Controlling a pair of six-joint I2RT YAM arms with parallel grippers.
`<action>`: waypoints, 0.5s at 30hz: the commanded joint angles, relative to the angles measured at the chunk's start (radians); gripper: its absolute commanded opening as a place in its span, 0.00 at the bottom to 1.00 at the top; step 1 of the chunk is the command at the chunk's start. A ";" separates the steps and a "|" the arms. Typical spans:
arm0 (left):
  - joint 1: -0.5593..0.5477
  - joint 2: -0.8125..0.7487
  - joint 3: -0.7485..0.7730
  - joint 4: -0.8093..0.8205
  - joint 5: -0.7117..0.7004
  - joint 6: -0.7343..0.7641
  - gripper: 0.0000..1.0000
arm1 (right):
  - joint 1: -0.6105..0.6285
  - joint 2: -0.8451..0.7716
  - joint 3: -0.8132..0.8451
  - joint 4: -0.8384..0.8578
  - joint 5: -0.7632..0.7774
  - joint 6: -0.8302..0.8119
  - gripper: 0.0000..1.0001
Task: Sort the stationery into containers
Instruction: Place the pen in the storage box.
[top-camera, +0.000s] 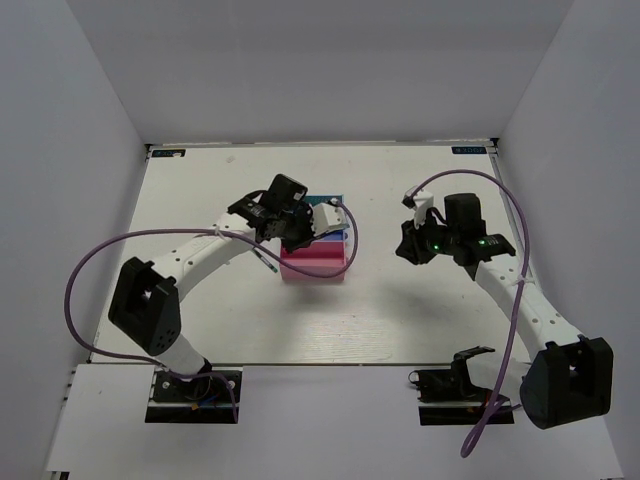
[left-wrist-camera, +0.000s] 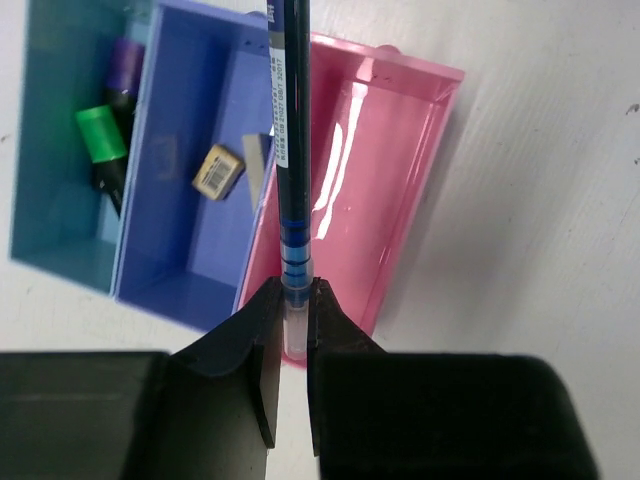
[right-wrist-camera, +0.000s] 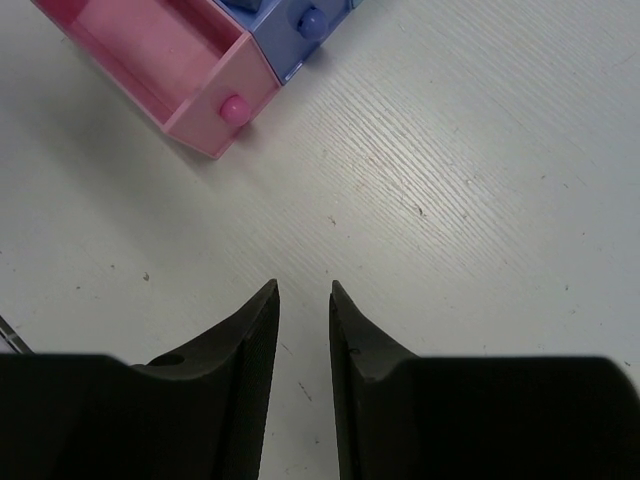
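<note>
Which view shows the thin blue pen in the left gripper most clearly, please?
The left wrist view: the pen runs from the left gripper up over the pink tray's edge. The top external view gives only a faint sliver by the arm; the right wrist view does not clearly show it.

Three joined trays (top-camera: 315, 262) sit mid-tabletop (top-camera: 400, 320), slightly nearer the far edge. A marker (left-wrist-camera: 122, 72) lies in one end tray and a cube (left-wrist-camera: 219, 170) in the middle one. A pen (left-wrist-camera: 291, 150) hangs above them.
</note>
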 joint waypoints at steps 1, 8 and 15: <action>-0.021 0.017 -0.015 0.026 0.038 0.064 0.00 | -0.014 -0.010 -0.010 0.026 -0.004 -0.006 0.30; -0.025 -0.001 -0.133 0.142 -0.005 0.046 0.00 | -0.022 -0.013 -0.012 0.025 -0.011 -0.006 0.32; -0.022 0.002 -0.179 0.195 -0.051 0.018 0.38 | -0.036 -0.008 -0.012 0.028 -0.022 -0.003 0.33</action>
